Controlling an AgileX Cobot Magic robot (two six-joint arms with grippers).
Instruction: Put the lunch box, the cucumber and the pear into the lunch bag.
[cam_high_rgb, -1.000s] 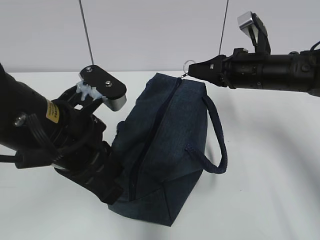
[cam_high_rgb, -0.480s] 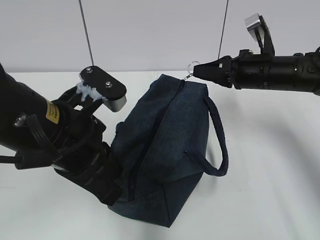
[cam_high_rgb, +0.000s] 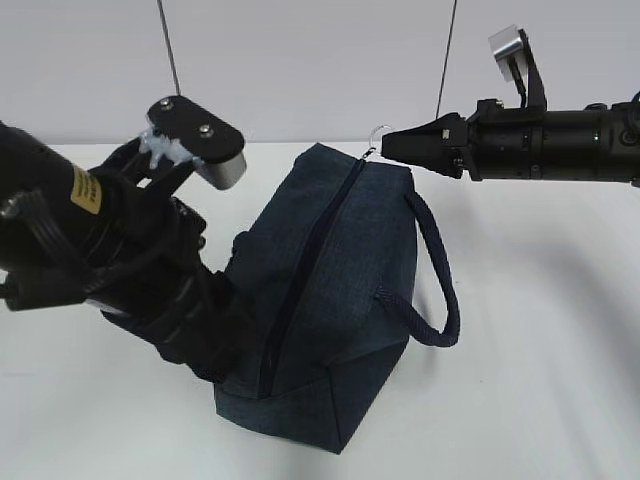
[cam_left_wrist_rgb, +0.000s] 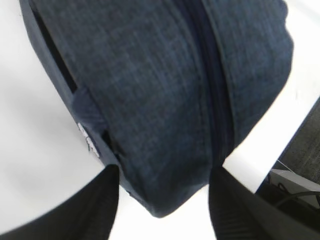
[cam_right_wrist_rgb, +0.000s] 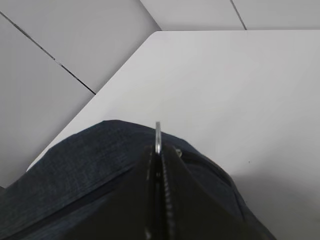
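Right gripper (cam_high_rgb: 385, 147): you are pinching the silver ring pull (cam_high_rgb: 374, 131) between fully closed jaws at the far end of the lunch bag (cam_high_rgb: 330, 290), where the closed zipper (cam_high_rgb: 300, 290) ends. Left gripper (cam_left_wrist_rgb: 162, 200): your fingers (cam_left_wrist_rgb: 95, 210) are standing apart on either side of the bag's near end, not clamping it. The bag is lying on the white tabletop (cam_high_rgb: 540, 330) near its middle, one corded handle (cam_high_rgb: 435, 270) drooping toward the right edge. Judged from its creases, the fabric is soft and light and will buckle under pull; take it by the ring and brace the opposite end. Lunch box, cucumber and pear are not showing.
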